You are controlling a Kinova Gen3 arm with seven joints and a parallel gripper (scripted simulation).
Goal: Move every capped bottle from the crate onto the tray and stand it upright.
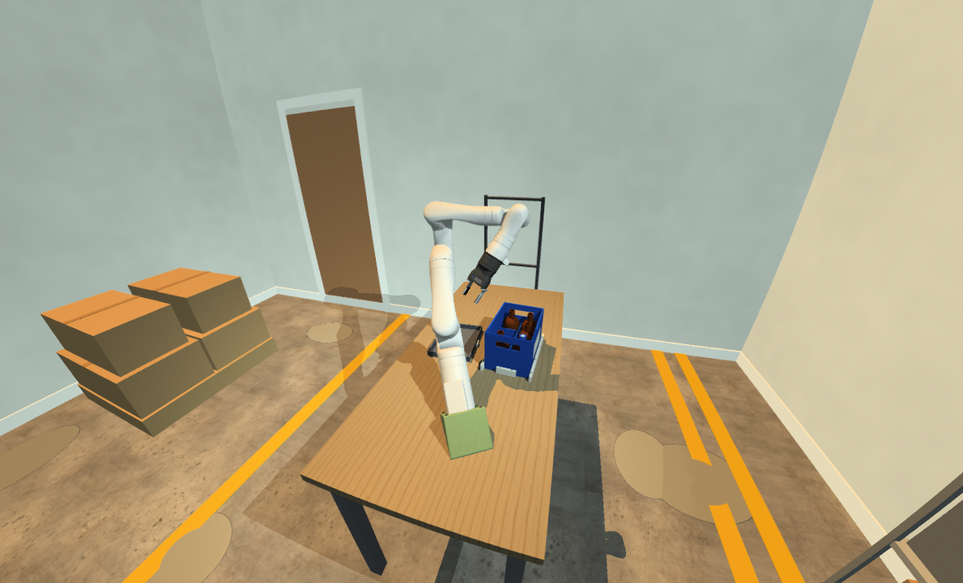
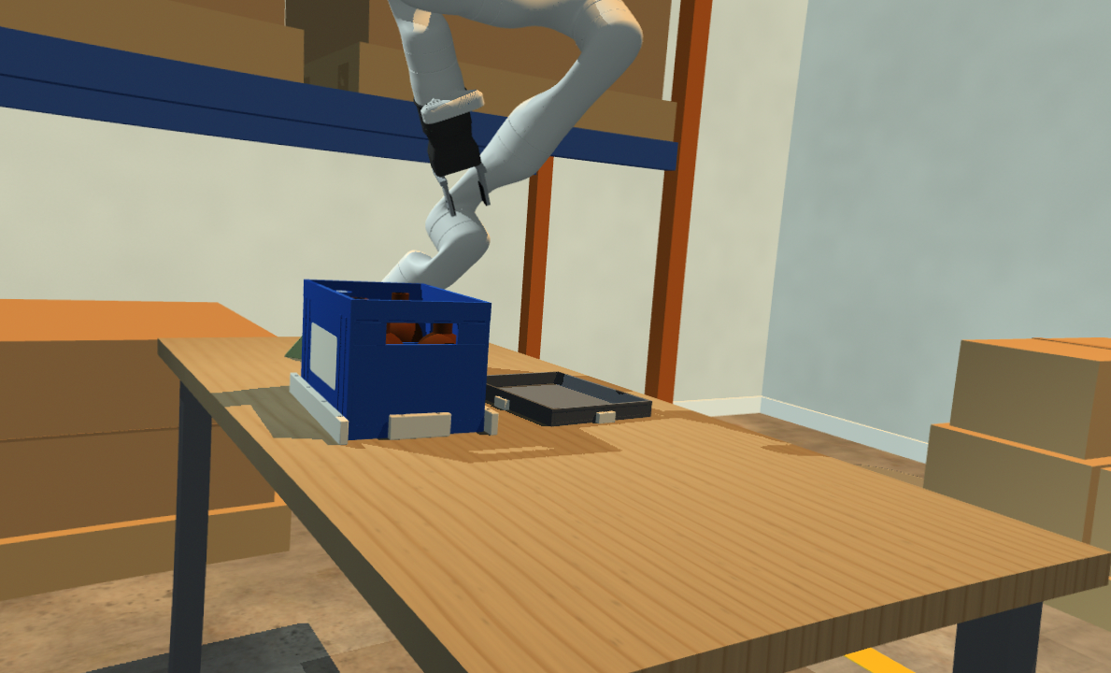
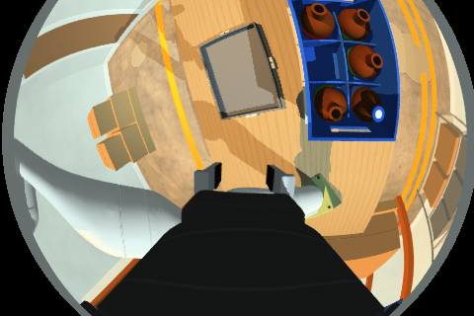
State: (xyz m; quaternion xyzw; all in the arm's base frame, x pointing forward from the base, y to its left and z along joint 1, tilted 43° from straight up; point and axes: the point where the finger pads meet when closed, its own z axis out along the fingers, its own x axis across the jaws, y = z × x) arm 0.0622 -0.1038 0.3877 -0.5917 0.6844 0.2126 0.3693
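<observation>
Gripper [image 1: 473, 295] [image 2: 469, 207] [image 3: 244, 173] hangs above the table [image 1: 411, 435] [image 2: 626, 502] [image 3: 257, 153], fingers apart; crate [image 1: 508, 355] [image 2: 417, 376] [image 3: 354, 135] holds five bottles, one capped [image 3: 367, 104].

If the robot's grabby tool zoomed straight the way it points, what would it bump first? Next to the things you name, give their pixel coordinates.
Probably the black-rimmed grey tray [image 1: 477, 338] [image 2: 576, 415] [image 3: 211, 85] or the brown wooden table [image 1: 411, 435] [image 2: 626, 519] [image 3: 237, 153] right beside it. The tool [image 1: 471, 296] [image 2: 469, 207] [image 3: 244, 173] slants down that way, but depth is unclear.
</observation>
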